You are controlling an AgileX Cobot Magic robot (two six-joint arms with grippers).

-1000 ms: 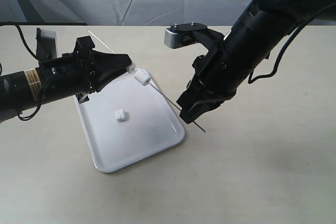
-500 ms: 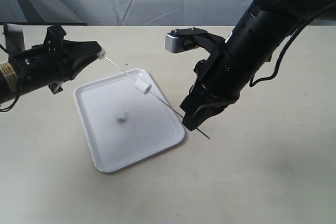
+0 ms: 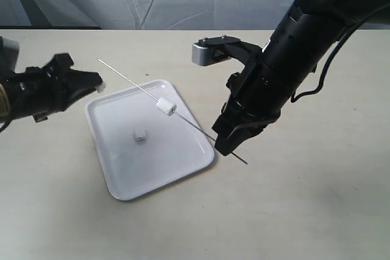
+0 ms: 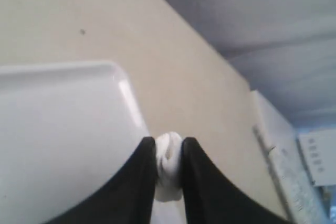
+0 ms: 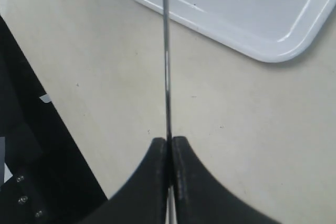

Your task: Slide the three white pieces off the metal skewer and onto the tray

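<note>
Release looks next: left end effector [image 3: 95,82] pinches a loose piece [image 4: 168,157] near the tray's [image 3: 164,158] upper-left corner; centre it over the tray before opening. Right end effector [image 3: 226,144] clamps the skewer [image 3: 131,82], threaded piece [image 3: 166,107] mid-frame; third piece [image 3: 139,134] on the tray.

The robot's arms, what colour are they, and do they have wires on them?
Both are black. The right arm is thick and round, with thin black cables looping beside it and a silver-grey box near its wrist. The left arm is black too. The left gripper and right gripper each have two smooth black fingers curving to narrow tips.
</note>
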